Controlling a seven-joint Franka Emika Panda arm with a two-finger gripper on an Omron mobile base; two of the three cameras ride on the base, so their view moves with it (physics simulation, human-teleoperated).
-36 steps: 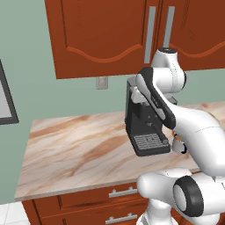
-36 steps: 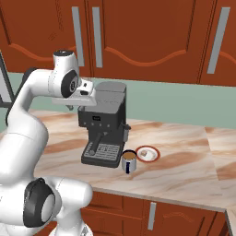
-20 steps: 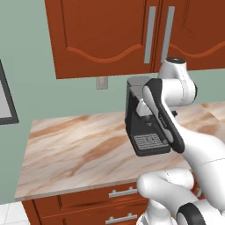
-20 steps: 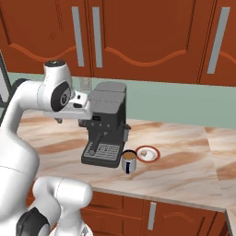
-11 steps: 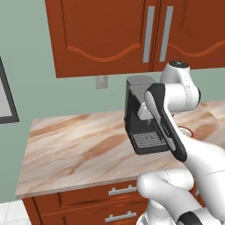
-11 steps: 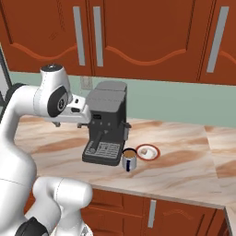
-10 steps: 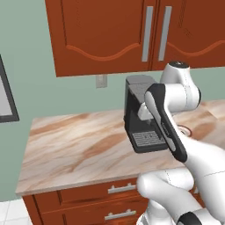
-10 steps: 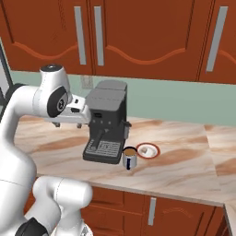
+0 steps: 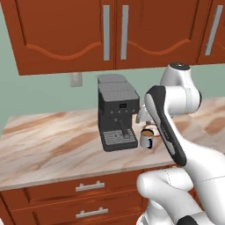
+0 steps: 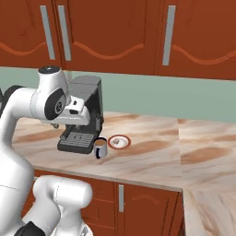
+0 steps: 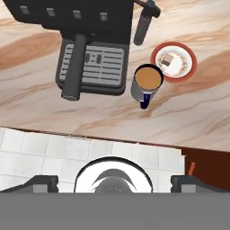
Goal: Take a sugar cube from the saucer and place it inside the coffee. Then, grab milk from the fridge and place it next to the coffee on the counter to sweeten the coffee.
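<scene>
Fingertips of my gripper (image 11: 114, 182) stand spread wide at the near edge of the hand view, holding nothing, looking straight down past the front edge of the surface (image 11: 197, 108) onto a white tiled floor (image 11: 54, 152). Nearest on the marbled stone is the coffee mug (image 11: 146, 83), white with a dark blue handle turned toward me and brown liquid inside. Just beyond it to the right lies the red-rimmed saucer (image 11: 187, 68), almost touching the mug, with a pale sugar cube (image 11: 168, 60) on it. Left of the mug stands the black espresso machine (image 11: 92, 40), its drip grille facing me and its steam wand (image 11: 143, 24) hanging over the stone near the saucer. From the right base view, mug (image 10: 100, 148) and saucer (image 10: 119, 142) sit side by side right of the machine (image 10: 83, 120). Farthest back, reddish-brown wall cabinets (image 10: 138, 32) with silver bar handles hang above a pale green wall (image 10: 161, 99).
</scene>
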